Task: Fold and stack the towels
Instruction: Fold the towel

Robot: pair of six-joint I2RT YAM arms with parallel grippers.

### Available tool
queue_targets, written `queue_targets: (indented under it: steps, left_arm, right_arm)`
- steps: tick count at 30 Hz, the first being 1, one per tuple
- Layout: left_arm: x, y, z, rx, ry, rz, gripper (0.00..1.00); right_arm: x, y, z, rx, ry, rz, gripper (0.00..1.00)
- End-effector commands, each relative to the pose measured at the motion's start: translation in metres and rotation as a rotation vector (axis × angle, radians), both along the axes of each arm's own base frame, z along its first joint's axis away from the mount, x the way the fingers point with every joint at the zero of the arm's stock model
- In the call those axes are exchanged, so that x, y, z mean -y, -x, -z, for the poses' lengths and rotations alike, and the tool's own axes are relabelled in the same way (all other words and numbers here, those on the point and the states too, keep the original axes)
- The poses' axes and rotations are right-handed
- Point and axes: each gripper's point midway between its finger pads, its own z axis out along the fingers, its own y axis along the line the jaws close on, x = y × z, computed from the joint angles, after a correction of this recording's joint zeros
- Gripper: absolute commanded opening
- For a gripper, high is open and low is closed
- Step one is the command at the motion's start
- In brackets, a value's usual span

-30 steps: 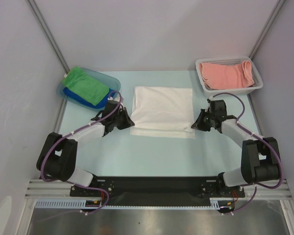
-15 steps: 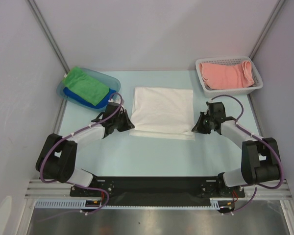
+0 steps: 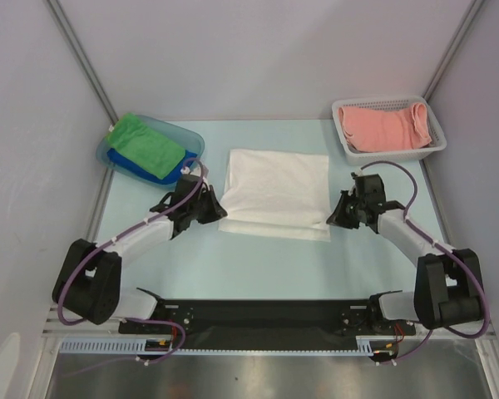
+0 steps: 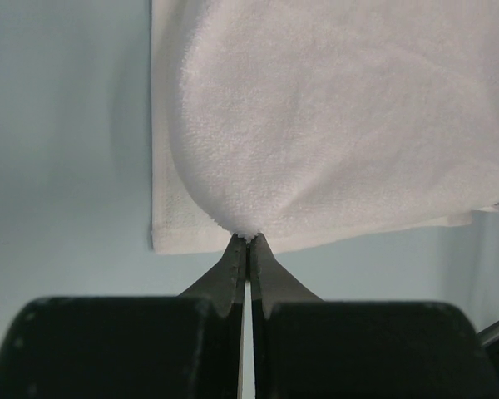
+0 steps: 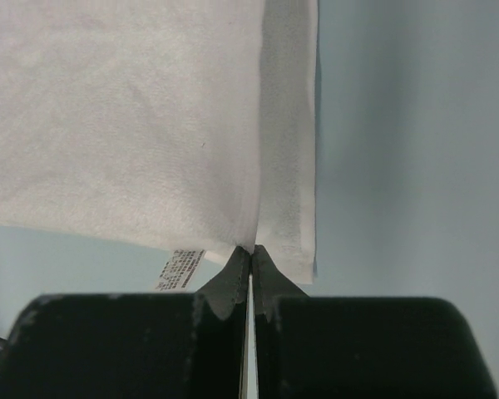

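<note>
Pale-blue table [image 3: 258, 266], both jaws tight on near corners of white towel [image 3: 274, 179], arms [image 3: 141, 237] slightly shifted since before

Left hand [image 4: 248, 241], right hand [image 5: 251, 249] black; pale grey links [image 3: 141, 237], black joints [image 3: 91, 278], purple cables [image 3: 386, 163].

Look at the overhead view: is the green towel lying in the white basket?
No, the green towel lies in the blue tray at far left.
</note>
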Motion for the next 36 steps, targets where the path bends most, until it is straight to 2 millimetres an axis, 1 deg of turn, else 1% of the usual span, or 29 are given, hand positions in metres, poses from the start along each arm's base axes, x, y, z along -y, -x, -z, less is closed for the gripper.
queue_targets:
  steps: [1,5,6,8,11,14,15,16,17,18,20,21,22,23,24,25,27,28,29,31,32,33,34,35,36]
  left_arm:
    - [-0.009,-0.001,-0.015,0.059,-0.033,-0.017,0.01]
    - [-0.012,0.000,-0.027,0.083,-0.030,-0.024,0.01]
    - [-0.012,0.000,-0.028,0.085,-0.031,-0.025,0.01]
    - [-0.014,0.001,-0.028,0.083,-0.037,-0.026,0.01]
    - [-0.014,0.004,-0.024,0.078,-0.034,-0.025,0.01]
    - [-0.014,0.008,-0.014,0.062,-0.035,-0.019,0.01]
    - [-0.014,0.011,-0.007,0.045,-0.038,-0.014,0.01]
    - [-0.013,0.011,-0.004,0.042,-0.036,-0.013,0.01]
    - [-0.012,0.013,0.000,0.036,-0.035,-0.009,0.01]
    - [-0.012,0.016,0.009,0.014,-0.042,-0.006,0.01]
    - [-0.011,0.017,0.016,0.006,-0.040,-0.002,0.02]
    - [-0.012,0.020,0.021,-0.006,-0.043,-0.003,0.02]
    - [-0.011,0.020,0.024,-0.011,-0.040,0.001,0.04]
    - [-0.010,0.021,0.025,-0.011,-0.039,0.007,0.09]
    - [-0.010,0.022,0.026,-0.013,-0.041,0.008,0.13]
    - [-0.011,0.021,0.023,-0.001,-0.044,0.002,0.24]
    - [-0.011,0.019,0.017,0.015,-0.041,0.000,0.29]
    - [-0.012,0.018,0.013,0.026,-0.041,-0.003,0.34]
    - [-0.011,0.016,0.008,0.037,-0.037,-0.004,0.37]
    - [-0.011,0.013,-0.001,0.059,-0.035,-0.006,0.40]
    - [-0.010,0.010,-0.012,0.083,-0.023,-0.008,0.41]
    - [-0.010,0.010,-0.016,0.090,-0.025,-0.010,0.41]
    - [-0.011,0.008,-0.020,0.100,-0.032,-0.013,0.41]
    - [-0.012,0.002,-0.028,0.119,-0.038,-0.024,0.41]
    - [-0.014,0.002,-0.028,0.116,-0.058,-0.022,0.41]
  right_arm:
    - [0.008,-0.004,-0.021,0.052,0.031,0.035,0.00]
    - [0.008,-0.006,-0.043,0.096,0.029,0.037,0.00]
    - [0.009,-0.005,-0.046,0.101,0.032,0.038,0.00]
    - [0.009,-0.003,-0.047,0.099,0.039,0.037,0.00]
    - [0.007,0.003,-0.039,0.081,0.045,0.029,0.00]
    - [0.007,0.010,-0.022,0.046,0.051,0.030,0.00]
    - [0.007,0.009,-0.019,0.048,0.049,0.033,0.00]
    - [0.007,0.015,-0.010,0.025,0.050,0.031,0.00]
    - [0.006,0.016,-0.004,0.013,0.048,0.031,0.00]
    - [0.004,0.016,-0.001,0.014,0.035,0.028,0.00]
    - [0.003,0.022,0.010,-0.017,0.036,0.027,0.00]
    - [0.004,0.022,0.013,-0.018,0.038,0.027,0.05]
    - [0.004,0.023,0.014,-0.022,0.041,0.027,0.06]
    - [0.005,0.024,0.017,-0.027,0.044,0.027,0.09]
    - [0.005,0.023,0.015,-0.022,0.046,0.031,0.18]
    - [0.006,0.024,0.015,-0.021,0.046,0.031,0.24]
    - [0.008,0.022,0.010,-0.008,0.055,0.040,0.34]
    - [0.008,0.020,0.006,0.001,0.058,0.042,0.37]
    - [0.009,0.020,0.003,0.004,0.064,0.043,0.39]
    - [0.013,0.016,-0.004,0.024,0.079,0.061,0.40]
    - [0.014,0.012,-0.010,0.043,0.083,0.071,0.41]
    - [0.013,0.010,-0.016,0.058,0.075,0.071,0.41]
    - [0.010,0.008,-0.019,0.066,0.067,0.062,0.41]
    - [0.007,0.006,-0.021,0.067,0.058,0.058,0.37]
    - [-0.001,0.006,-0.022,0.066,0.060,0.035,0.36]
